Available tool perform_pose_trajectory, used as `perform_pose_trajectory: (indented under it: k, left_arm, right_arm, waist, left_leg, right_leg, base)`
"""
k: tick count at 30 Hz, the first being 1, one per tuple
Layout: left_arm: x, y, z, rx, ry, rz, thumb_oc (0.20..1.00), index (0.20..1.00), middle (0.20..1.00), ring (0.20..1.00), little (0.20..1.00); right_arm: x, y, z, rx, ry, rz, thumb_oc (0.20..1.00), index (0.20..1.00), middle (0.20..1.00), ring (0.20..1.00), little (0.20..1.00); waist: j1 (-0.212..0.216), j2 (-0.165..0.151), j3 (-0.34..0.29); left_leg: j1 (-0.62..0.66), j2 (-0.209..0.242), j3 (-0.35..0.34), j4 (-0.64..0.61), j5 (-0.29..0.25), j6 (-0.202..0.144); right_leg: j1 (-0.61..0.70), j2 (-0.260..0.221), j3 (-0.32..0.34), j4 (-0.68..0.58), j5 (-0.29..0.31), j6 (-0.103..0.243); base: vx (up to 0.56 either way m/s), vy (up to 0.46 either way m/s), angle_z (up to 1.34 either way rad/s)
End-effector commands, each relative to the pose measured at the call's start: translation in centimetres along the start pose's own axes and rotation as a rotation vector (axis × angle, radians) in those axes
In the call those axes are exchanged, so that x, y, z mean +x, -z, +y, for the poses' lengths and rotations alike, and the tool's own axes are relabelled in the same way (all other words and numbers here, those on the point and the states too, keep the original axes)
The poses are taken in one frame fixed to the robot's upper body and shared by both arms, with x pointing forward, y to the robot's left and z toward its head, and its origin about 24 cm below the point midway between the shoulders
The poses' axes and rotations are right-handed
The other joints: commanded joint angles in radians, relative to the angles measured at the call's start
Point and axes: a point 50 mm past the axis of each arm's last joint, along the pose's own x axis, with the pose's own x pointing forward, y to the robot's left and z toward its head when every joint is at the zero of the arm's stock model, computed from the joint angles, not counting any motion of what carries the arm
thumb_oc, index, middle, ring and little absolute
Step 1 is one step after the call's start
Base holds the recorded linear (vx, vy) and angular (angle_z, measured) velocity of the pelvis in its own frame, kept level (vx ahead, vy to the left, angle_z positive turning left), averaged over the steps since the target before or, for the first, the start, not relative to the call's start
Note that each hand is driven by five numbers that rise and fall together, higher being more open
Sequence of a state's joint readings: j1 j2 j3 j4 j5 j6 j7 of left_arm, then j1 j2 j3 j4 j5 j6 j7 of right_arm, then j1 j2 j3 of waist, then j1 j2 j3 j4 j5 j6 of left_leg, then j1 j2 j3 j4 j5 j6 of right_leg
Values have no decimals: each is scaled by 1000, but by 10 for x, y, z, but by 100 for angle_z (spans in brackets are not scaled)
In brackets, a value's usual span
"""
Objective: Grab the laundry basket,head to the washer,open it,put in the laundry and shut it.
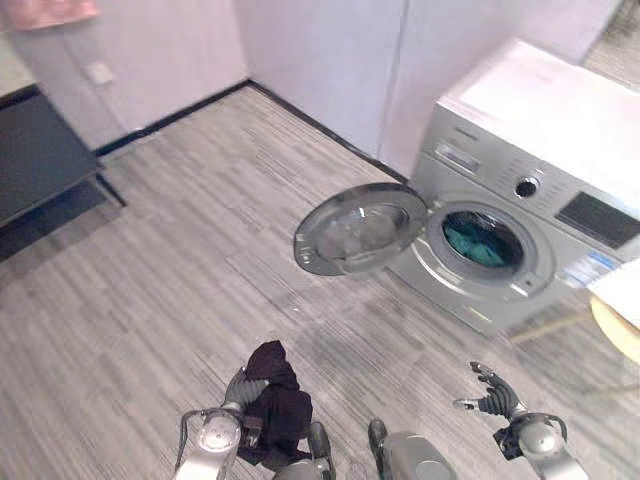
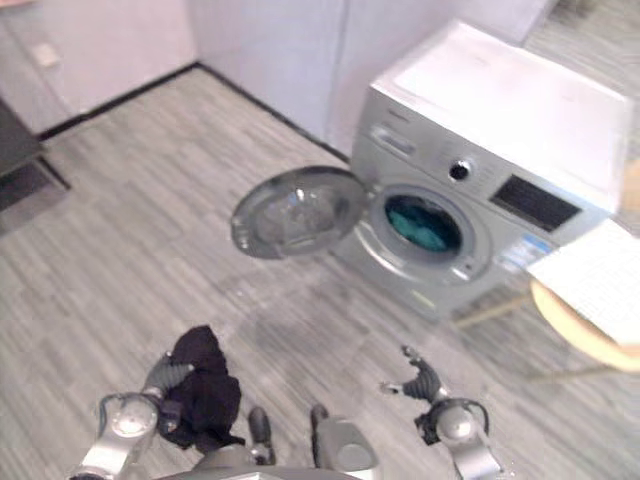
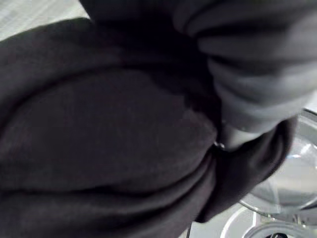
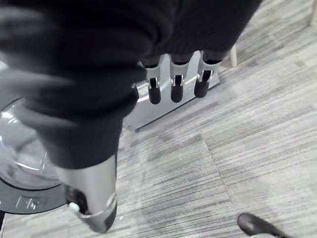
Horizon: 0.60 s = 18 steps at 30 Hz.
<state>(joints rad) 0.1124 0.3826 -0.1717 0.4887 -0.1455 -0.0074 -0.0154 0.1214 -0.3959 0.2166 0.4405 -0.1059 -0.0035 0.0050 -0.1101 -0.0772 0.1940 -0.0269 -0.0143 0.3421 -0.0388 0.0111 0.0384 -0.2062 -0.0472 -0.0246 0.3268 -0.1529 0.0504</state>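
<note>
The silver washer (image 1: 520, 170) stands at the right with its round door (image 1: 360, 230) swung wide open to the left. Teal laundry (image 1: 478, 243) lies inside the drum. My left hand (image 1: 243, 385) is low at the front, shut on a bunched dark garment (image 1: 278, 400) that hangs below it; the same cloth (image 3: 109, 129) covers the hand in the left wrist view. My right hand (image 1: 490, 395) hovers over the floor in front of the washer, open and holding nothing, its fingers (image 4: 176, 84) straight and pointing toward the machine's base.
A white mesh basket (image 2: 598, 275) rests on a round tan stool (image 2: 580, 340) just right of the washer. A dark low table (image 1: 35, 150) stands at the far left by the wall. Grey plank floor (image 1: 200, 270) lies open between me and the washer door.
</note>
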Motion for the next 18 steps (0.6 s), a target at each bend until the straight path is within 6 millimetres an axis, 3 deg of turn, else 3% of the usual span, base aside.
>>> perform_pose_trajectory:
  k: [1,3,4,5,6,8,9,12,13,14,15,17,18]
  left_arm:
    - [1,-24,6,-11,-34,-127,200,200,200,200,200]
    - [1,-23,10,-26,-59,-124,200,200,200,200,200]
    - [1,-23,10,-27,-59,-124,200,200,200,200,200]
    - [2,-25,12,-29,-70,-130,200,200,200,200,200]
    - [2,-25,12,-29,-70,-130,200,200,200,200,200]
    - [4,-27,10,-35,-66,-133,200,200,200,200,200]
    - [6,-27,6,-33,-53,-136,200,200,200,200,200]
    - [6,-25,1,-29,-36,-127,200,200,200,200,200]
    - [6,-24,-3,-35,-24,-125,200,200,200,200,200]
    - [8,-26,-8,-40,-11,-128,200,200,200,200,200]
    - [9,-29,-14,-43,12,-134,200,200,200,200,200]
    - [10,-29,-14,-43,13,-134,200,200,200,200,200]
    - [11,-30,-20,-45,32,-137,200,200,200,200,200]
  right_arm:
    - [9,-22,-16,2,35,-93,1000,1000,1000,1000,1000]
    - [11,-25,-17,13,46,-96,1000,1000,1000,1000,1000]
    - [11,-25,-17,13,46,-95,1000,1000,1000,1000,1000]
    - [12,-25,-16,18,49,-92,1000,1000,1000,1000,1000]
    - [12,-25,-16,18,49,-91,1000,1000,1000,1000,1000]
    - [12,-24,-15,14,48,-85,1000,1000,1000,1000,1000]
    - [11,-21,-15,16,49,-73,1000,1000,1000,1000,1000]
    - [8,-14,-14,27,49,-52,1000,1000,1000,1000,1000]
    - [7,-12,-15,21,53,-45,1000,1000,1000,1000,1000]
    - [7,-12,-20,9,66,-50,1000,1000,1000,1000,1000]
    - [5,-10,-24,3,82,-46,1000,1000,1000,1000,1000]
    - [5,-10,-25,3,83,-46,1000,1000,1000,1000,1000]
    - [5,-10,-30,-2,86,-46,1000,1000,1000,1000,1000]
  waist:
    - [22,1,-10]
    - [18,17,-12]
    - [19,21,-12]
    - [15,24,-3]
    - [15,29,-2]
    - [8,33,8]
    - [-1,31,7]
    - [-9,29,-6]
    - [-17,38,-14]
    - [-21,49,-17]
    - [-21,50,-19]
    - [-23,55,-19]
    - [-6,43,-16]
  left_leg:
    - [14,59,-18,101,-114,-44]
    - [70,68,21,66,-142,-53]
    - [74,70,20,63,-147,-54]
    - [103,77,46,56,-152,-61]
    - [107,80,43,55,-158,-62]
    - [145,81,59,56,-177,-70]
    - [176,68,56,70,-209,-75]
    - [202,69,49,102,-239,-89]
    - [200,94,47,139,-234,-107]
    - [175,138,39,223,-187,-136]
    - [131,217,37,367,-82,-172]
    - [125,227,32,377,-83,-179]
    - [72,211,-64,503,-43,-165]
  right_leg:
    - [78,-38,-148,-141,83,55]
    - [21,-88,-246,-205,133,77]
    - [24,-85,-246,-208,131,80]
    - [-16,-129,-315,-264,178,99]
    - [-11,-125,-316,-266,176,101]
    - [-30,-164,-362,-309,208,118]
    - [-27,-185,-360,-322,226,127]
    - [-7,-194,-359,-311,246,126]
    - [4,-185,-362,-307,245,115]
    - [19,-165,-363,-309,235,97]
    - [56,-134,-368,-319,207,59]
    - [58,-127,-373,-322,205,54]
    - [125,-69,-328,-343,151,5]
  base:
    - [173,-35,-175]
    - [235,-58,-150]
    - [343,-142,-76]
    - [178,-90,-9]
    - [249,-149,-14]
    - [292,-146,-12]
    - [293,-144,-14]
    - [308,-174,-10]
    - [310,-319,-11]
    - [325,-460,-10]
    - [220,-374,13]
    - [223,-251,14]
    - [452,-310,-28]
